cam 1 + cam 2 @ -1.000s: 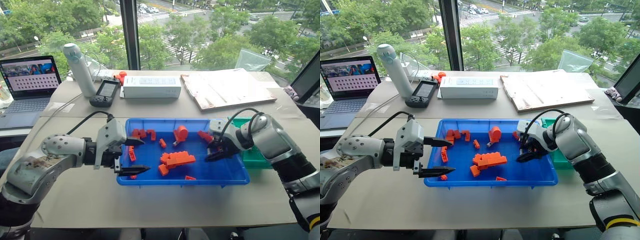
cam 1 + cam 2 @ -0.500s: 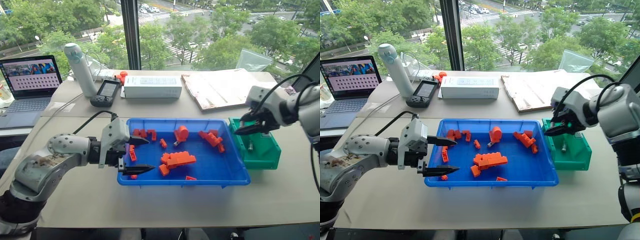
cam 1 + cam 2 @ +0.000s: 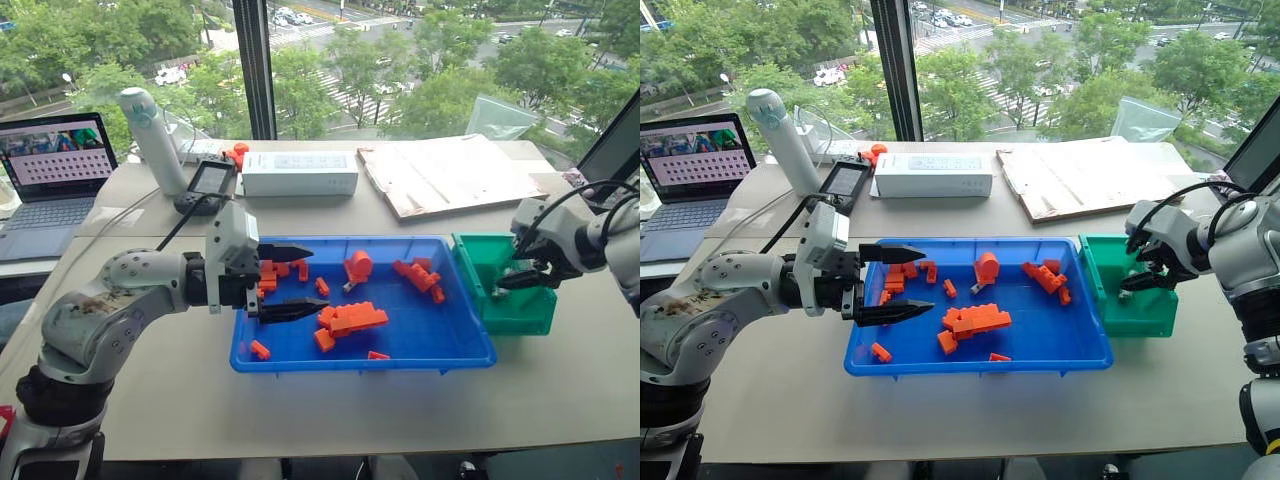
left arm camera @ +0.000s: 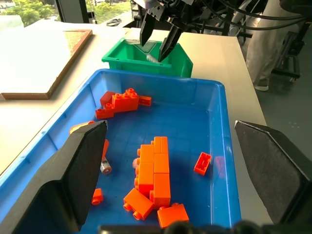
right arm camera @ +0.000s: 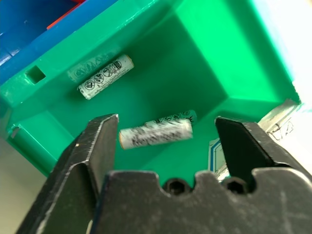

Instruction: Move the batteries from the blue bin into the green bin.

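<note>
The blue bin (image 3: 360, 365) sits mid-table and holds several orange bricks (image 3: 352, 318). In the left wrist view a small grey cylinder (image 4: 106, 166), seemingly a battery, lies among them. Against the blue bin's right side stands the green bin (image 3: 525, 312). My right gripper (image 3: 515, 280) hangs open over the green bin, nothing between its fingers. Below it two batteries lie in the bin, one near the wall (image 5: 100, 76) and one directly under the jaws (image 5: 156, 131). My left gripper (image 3: 295, 282) is open and empty, pointing across the left part of the blue bin above the bricks.
Along the back of the table stand a laptop (image 3: 55, 170), a white bottle (image 3: 150, 135), a handheld controller (image 3: 207, 185), a white box (image 3: 298, 173) and a flat board (image 3: 450, 175). A window lies beyond them.
My right gripper left the blue bin, swung right over the green bin, dipped and opened; a battery now lies under it. My left gripper rose slightly and moved inward over the blue bin.
</note>
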You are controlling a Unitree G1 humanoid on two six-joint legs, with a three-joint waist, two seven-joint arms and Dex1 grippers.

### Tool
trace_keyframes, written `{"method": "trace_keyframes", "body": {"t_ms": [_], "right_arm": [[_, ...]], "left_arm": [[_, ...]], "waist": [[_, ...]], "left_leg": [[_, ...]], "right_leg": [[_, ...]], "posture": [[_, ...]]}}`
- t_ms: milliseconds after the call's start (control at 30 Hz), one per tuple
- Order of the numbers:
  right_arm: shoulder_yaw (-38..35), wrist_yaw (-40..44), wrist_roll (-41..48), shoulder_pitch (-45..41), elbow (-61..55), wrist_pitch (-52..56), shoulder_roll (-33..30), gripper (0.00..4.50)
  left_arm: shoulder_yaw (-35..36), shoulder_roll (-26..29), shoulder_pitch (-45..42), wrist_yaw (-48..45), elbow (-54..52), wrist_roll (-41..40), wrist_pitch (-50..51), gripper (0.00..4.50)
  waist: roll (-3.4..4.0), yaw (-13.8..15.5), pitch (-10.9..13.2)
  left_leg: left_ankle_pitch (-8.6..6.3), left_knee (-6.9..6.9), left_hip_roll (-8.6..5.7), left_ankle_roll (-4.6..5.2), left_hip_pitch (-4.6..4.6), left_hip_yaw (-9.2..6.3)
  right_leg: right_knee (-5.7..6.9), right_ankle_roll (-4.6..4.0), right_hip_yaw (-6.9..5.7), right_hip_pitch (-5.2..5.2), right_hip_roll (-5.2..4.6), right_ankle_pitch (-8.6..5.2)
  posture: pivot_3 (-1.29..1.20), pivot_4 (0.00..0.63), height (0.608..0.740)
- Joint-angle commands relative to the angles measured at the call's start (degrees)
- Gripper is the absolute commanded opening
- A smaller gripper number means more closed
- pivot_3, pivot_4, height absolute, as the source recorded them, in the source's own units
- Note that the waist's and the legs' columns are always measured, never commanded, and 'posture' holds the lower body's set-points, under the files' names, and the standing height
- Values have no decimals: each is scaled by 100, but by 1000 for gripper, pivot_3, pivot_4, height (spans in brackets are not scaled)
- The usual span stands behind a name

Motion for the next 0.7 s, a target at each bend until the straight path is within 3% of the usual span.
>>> {"method": "trace_keyframes", "body": {"t_ms": [33,233,333,700], "right_arm": [[-234,-37,4,-511,-195,-32,109,4481],[-369,964,1131,-596,-1662,390,665,4481],[-238,998,1544,-381,-2375,739,1175,4481],[856,723,1176,34,-2620,348,1940,4481]], "left_arm": [[-69,392,38,-46,-22,387,-54,4500],[-108,614,301,-124,-59,601,-124,4500],[-212,836,439,-220,-91,847,-185,4500],[-206,1131,792,-391,-202,1123,-260,4500]], "waist": [[1,-14,0],[1,-67,1],[0,-74,1],[1,40,1]], "left_leg": [[0,1,0,0,0,0],[-2,-10,3,-3,-1,-1],[-2,-10,11,-4,0,-2],[-8,0,8,-10,-2,1]], "right_leg": [[0,1,0,-1,0,1],[-1,-1,-4,-4,1,-1],[3,-2,-4,1,6,-1],[5,-34,-10,-29,-1,-14]], "posture": [[0,150,736],[0,150,736],[0,150,736],[0,150,736]]}}
